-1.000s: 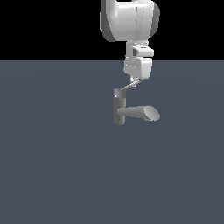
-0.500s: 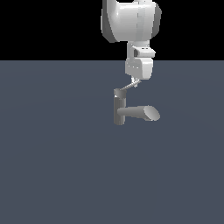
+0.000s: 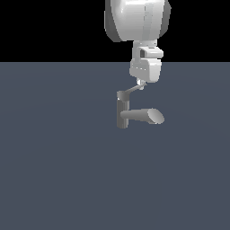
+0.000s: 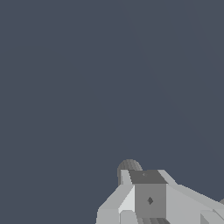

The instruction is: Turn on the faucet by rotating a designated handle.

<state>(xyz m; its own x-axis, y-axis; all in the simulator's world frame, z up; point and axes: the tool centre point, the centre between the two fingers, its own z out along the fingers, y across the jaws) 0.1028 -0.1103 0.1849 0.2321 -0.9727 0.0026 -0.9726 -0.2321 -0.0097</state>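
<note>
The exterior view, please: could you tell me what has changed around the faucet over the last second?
The hand has shifted slightly to the right, and the handle has turned a little with it. The hand remains at the outer end of the handle, which angles up from the post cap. The faucet stands in the same place with its spout pointing to the exterior view's right.

Not a real room, a simulated scene: flat plain grey-blue floor (image 3: pixel 54 170), black void behind, smooth untextured shapes w/ only a lone faucet (image 3: pixel 123 112) standing on it.
</note>
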